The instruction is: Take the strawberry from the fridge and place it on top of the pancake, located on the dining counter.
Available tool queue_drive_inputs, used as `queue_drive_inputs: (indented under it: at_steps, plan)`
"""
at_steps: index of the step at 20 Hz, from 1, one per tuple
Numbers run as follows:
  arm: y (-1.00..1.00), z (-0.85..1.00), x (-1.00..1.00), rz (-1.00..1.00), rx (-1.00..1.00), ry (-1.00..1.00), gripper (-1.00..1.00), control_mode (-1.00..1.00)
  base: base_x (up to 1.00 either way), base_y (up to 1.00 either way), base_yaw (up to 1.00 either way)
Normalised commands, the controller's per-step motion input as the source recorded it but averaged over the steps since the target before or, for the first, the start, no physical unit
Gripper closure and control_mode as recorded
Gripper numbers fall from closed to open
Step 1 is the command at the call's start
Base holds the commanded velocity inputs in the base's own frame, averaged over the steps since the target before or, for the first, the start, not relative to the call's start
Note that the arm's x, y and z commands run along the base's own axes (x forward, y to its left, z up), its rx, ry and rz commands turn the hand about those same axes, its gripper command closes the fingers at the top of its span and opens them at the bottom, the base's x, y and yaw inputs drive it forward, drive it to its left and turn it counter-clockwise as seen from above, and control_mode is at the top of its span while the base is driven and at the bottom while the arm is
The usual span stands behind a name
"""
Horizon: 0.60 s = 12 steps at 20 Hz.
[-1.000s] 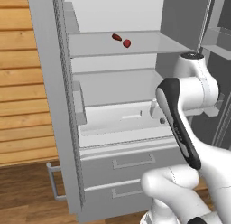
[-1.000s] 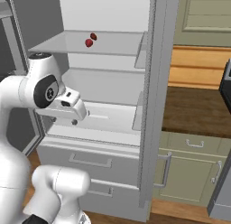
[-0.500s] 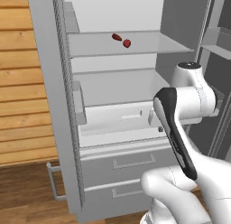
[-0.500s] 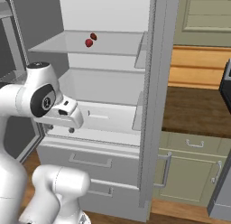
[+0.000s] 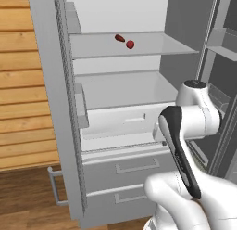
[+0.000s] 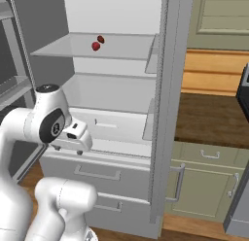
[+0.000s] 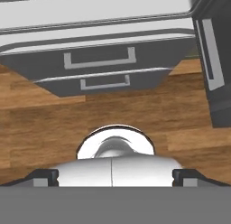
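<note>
The fridge [image 5: 125,90] stands open, with pale shelves and two bottom drawers [image 7: 99,60]. On its upper shelf lies the small bright red strawberry [image 5: 130,44] [image 6: 96,46], next to a darker, longer red-brown item [image 5: 119,38]. My gripper [image 6: 69,148] hangs low in front of the fridge at crisper level, well below the strawberry and pointing down. In the hand view the gripper [image 7: 115,177] is open, its tips far apart with nothing between them, above the wood floor and my own base. The pancake is out of view.
The fridge's left door [image 5: 55,108] and right door [image 5: 222,85] stand wide open on both sides of the arm. To the right of the fridge a dark brown countertop [image 6: 214,118] sits on pale green cabinets [image 6: 204,186]. Wood floor [image 7: 45,123] lies below.
The arm has folded downward: the hand dropped from mid-shelf height to just above the drawers. The strawberry and the fridge have not moved.
</note>
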Motion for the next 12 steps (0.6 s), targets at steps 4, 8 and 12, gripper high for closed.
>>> queue_drive_inputs:
  at_steps: [4, 8, 12]
  plan:
    - [-0.01, -0.15, 0.0, 0.02, 0.12, -0.06, -1.0, -1.0, 0.0, 0.0, 0.0]
    - [-0.01, 0.0, 0.0, 0.01, 0.03, -0.03, -1.0, -1.0, 0.0, 0.0, 0.0]
    - [0.0, 0.0, 0.0, 0.0, 0.0, 0.0, -1.0, -1.0, 0.0, 0.0, 0.0]
